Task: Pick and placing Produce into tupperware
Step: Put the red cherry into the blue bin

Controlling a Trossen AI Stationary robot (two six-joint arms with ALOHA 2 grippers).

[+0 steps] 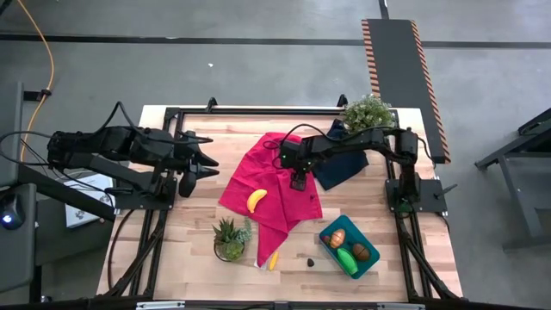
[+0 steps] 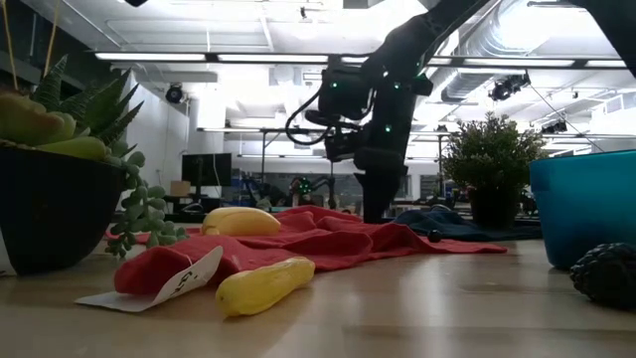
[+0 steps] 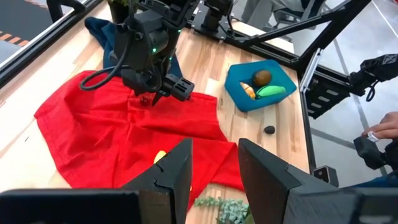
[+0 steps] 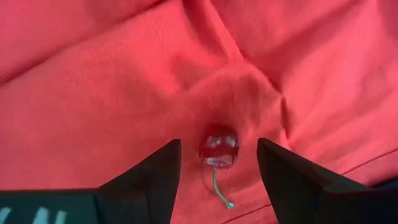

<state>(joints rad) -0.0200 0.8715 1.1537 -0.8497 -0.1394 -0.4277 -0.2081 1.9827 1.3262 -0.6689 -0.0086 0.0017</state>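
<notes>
Left gripper (image 1: 209, 161) parked over the counter's (image 1: 172, 250) left side, well clear of the cloth, jaws partly apart and grasping nothing. Potted succulent (image 1: 230, 238) near the front edge. Red cloth (image 1: 267, 185) spread across the middle, one yellow banana (image 1: 256, 200) lying on it, a second banana (image 1: 273, 260) on bare wood by the cloth's front tip beside a paper tag (image 2: 164, 283). Right gripper (image 1: 298, 182) low over the cloth's right part, jaws closing and straddling a small red cherry (image 4: 219, 149) with a green stem that rests on the fabric, neither finger touching it. Dark navy cloth (image 1: 344, 164) behind, leafy plant (image 1: 368, 112) at the back. Small dark piece (image 1: 311, 260) on the wood just left of the teal tupperware (image 1: 372, 263), near the front right corner, holding an orange piece (image 1: 337, 238), a green piece (image 1: 347, 259) and a brown piece (image 1: 361, 251).
</notes>
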